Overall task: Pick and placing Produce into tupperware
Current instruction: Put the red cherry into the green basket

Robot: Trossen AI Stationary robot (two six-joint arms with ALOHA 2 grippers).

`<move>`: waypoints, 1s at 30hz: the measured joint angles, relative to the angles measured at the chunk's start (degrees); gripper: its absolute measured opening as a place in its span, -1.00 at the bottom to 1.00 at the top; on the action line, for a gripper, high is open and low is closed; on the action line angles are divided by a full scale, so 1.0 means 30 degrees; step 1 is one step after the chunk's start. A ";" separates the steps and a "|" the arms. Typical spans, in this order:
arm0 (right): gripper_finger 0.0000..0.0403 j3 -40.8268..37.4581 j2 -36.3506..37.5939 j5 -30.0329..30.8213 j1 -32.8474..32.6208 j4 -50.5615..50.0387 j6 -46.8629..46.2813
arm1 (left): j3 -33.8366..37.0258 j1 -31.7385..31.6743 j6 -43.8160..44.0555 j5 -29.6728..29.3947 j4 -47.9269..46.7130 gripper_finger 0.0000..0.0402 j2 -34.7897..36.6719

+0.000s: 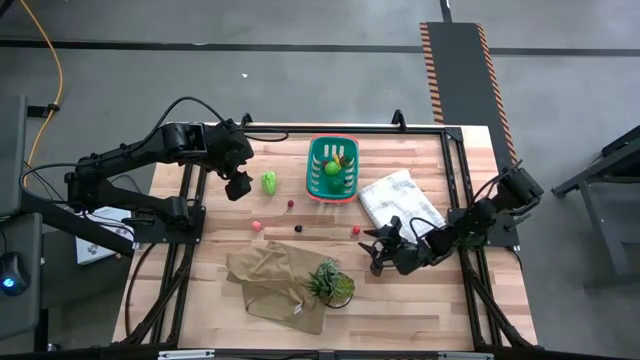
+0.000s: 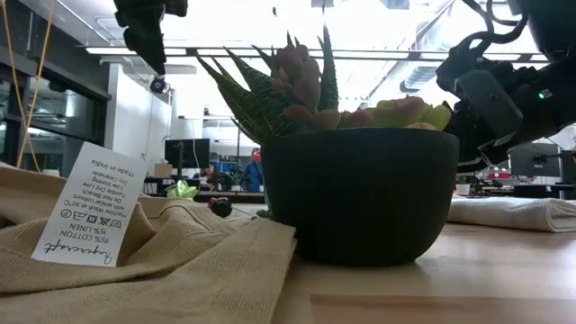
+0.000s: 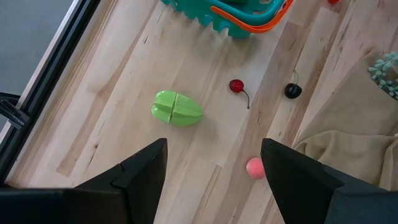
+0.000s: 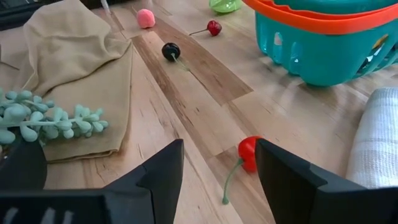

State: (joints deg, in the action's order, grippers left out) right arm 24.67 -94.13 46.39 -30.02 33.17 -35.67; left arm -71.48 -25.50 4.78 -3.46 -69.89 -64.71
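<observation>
Biggest worry here is the right gripper (image 4: 214, 168): its two dark fingers stand apart with nothing between them, hovering low just beside the small red cherry with a green stem (image 4: 247, 153), which lies on the wooden table (image 1: 420, 300) near the white checked folded cloth (image 1: 398, 197). A cherry that round will probably roll or squirt out if the fingers close off-centre, and the thin stem could snag a fingertip. The cloth edge is close enough that a sloppy reach might catch it too. The left gripper (image 3: 213, 163) is partly open above the light green lumpy toy vegetable (image 3: 177, 108), so no grip there yet; coming down skewed could just shove it along the boards. As for containers, the teal slotted plastic basket with the orange-red rim (image 1: 314, 171) already holds a couple of pieces, a light green one (image 1: 331, 168) plus something yellowish I can't make out. Outside it are a red cherry (image 3: 236, 86), a dark cherry (image 3: 293, 91) and a pink ball (image 3: 255, 168), near the tan linen cloth (image 1: 268, 272).
</observation>
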 joint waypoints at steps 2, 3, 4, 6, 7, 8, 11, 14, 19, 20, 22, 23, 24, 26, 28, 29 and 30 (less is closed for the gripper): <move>-0.04 0.0000 0.0000 -0.0177 -0.0007 0.0070 0.0040 | -0.0005 0.0000 0.0005 0.0007 0.0000 0.24 0.0000; -0.02 0.0000 0.0000 -0.0430 -0.0007 0.0057 0.0039 | -0.0007 0.0000 0.0007 0.0000 0.0000 0.24 0.0002; 0.00 0.0000 0.0000 -0.0642 -0.0007 0.0057 0.0045 | -0.0003 0.0000 0.0007 0.0000 0.0000 0.24 0.0000; 0.05 0.0000 0.0000 -0.0787 -0.0007 0.0030 0.0046 | 0.0000 0.0000 0.0007 0.0005 0.0000 0.24 0.0000; 0.09 0.0000 0.0000 -0.0800 -0.0007 -0.0013 0.0042 | -0.0004 0.0002 0.0005 0.0000 0.0000 0.24 0.0004; 0.12 0.0000 0.0000 -0.0801 -0.0007 -0.0088 0.0008 | -0.0007 0.0007 0.0000 0.0007 0.0000 0.24 0.0000; 0.20 0.0000 0.0000 -0.0650 0.0000 -0.0270 -0.0093 | 0.0000 0.0000 0.0000 0.0000 0.0000 0.24 0.0007; 0.23 0.0000 0.0000 -0.0634 0.0160 -0.0420 -0.0032 | -0.0003 0.0000 0.0007 0.0000 0.0000 0.24 0.0004; 0.23 0.0000 0.0000 -0.0694 0.0632 -0.0669 0.0395 | -0.0007 0.0003 0.0007 0.0000 0.0000 0.24 0.0003; 0.23 0.0000 0.0000 -0.0721 0.0711 -0.0735 0.0395 | -0.0007 0.0000 0.0007 0.0000 0.0000 0.24 0.0000; 0.23 0.0000 0.0000 -0.0769 0.0816 -0.0748 0.0399 | -0.0005 0.0000 0.0007 0.0000 -0.0005 0.24 0.0007; 0.23 0.0000 0.0000 -0.0775 0.0823 -0.0745 0.0398 | -0.0007 0.0000 0.0007 0.0005 0.0000 0.24 0.0002; 0.23 0.0000 0.0000 -0.0796 0.0837 -0.0752 0.0403 | 0.0000 0.0001 0.0003 0.0004 -0.0004 0.24 0.0001; 0.23 0.0000 0.0000 -0.0785 0.0882 -0.0783 0.0403 | 0.0000 0.0002 0.0007 0.0000 0.0000 0.24 0.0003; 0.23 0.0000 -0.0225 -0.0574 0.0882 -0.0634 0.0389 | -0.0005 0.0003 0.0007 0.0003 0.0000 0.24 0.0000; 0.23 0.0000 -0.0483 -0.0442 0.0882 -0.0470 0.0328 | -0.0006 0.0006 0.0006 0.0001 0.0000 0.24 0.0001; 0.23 -0.0007 -0.0771 -0.0207 0.0882 -0.0297 0.0185 | 0.0000 0.0000 0.0007 0.0000 0.0000 0.24 0.0007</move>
State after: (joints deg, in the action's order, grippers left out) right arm 24.64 -96.44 45.77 -27.38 32.28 -35.11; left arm -71.48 -25.50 4.80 -3.46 -69.89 -64.69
